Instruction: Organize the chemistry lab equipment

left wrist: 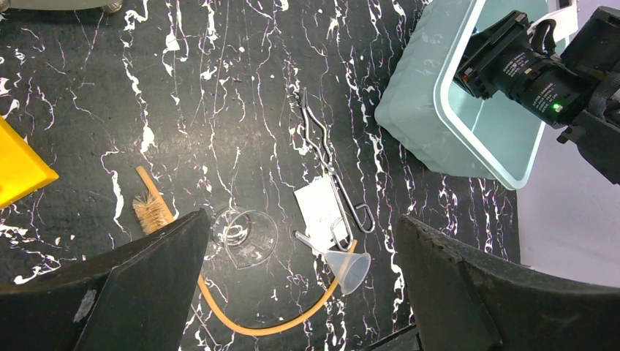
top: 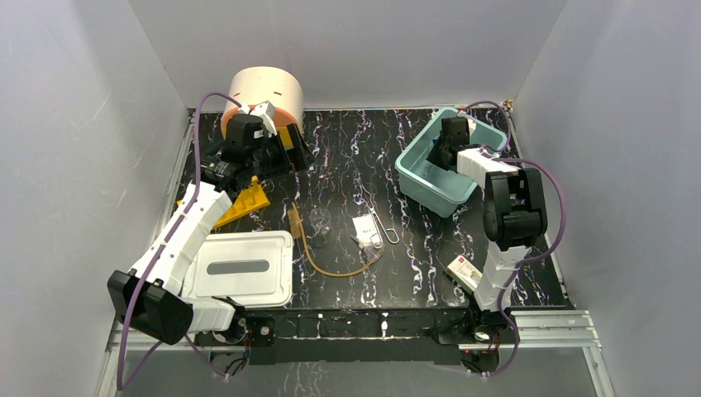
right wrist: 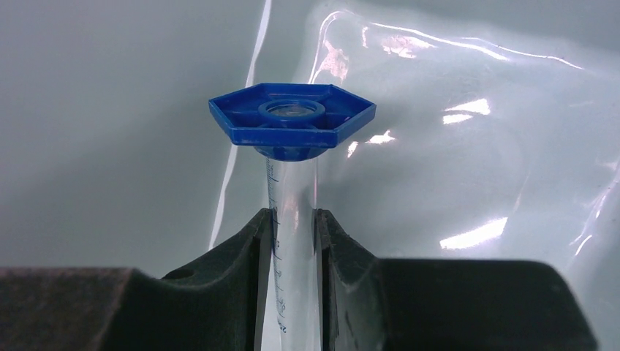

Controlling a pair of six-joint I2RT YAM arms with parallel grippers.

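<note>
— What is the right gripper (right wrist: 291, 219) doing?
— It is clenched on a clear graduated tube with a blue hexagonal foot (right wrist: 292, 121), inside the pale teal plastic bin (top: 426, 186).
— And the left gripper (left wrist: 301, 219)?
— Spread wide, holding nothing. It hangs above the black marbled table (left wrist: 219, 88), over the amber rubber hose (left wrist: 256, 330), small clear glass flask (left wrist: 245, 234) and wire metal clamp (left wrist: 325, 157).

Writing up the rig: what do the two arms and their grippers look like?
The left arm and right arm have white links with black joint housings, and a purple cable loops along each. The left gripper and right gripper are blocky, matte black.
</note>
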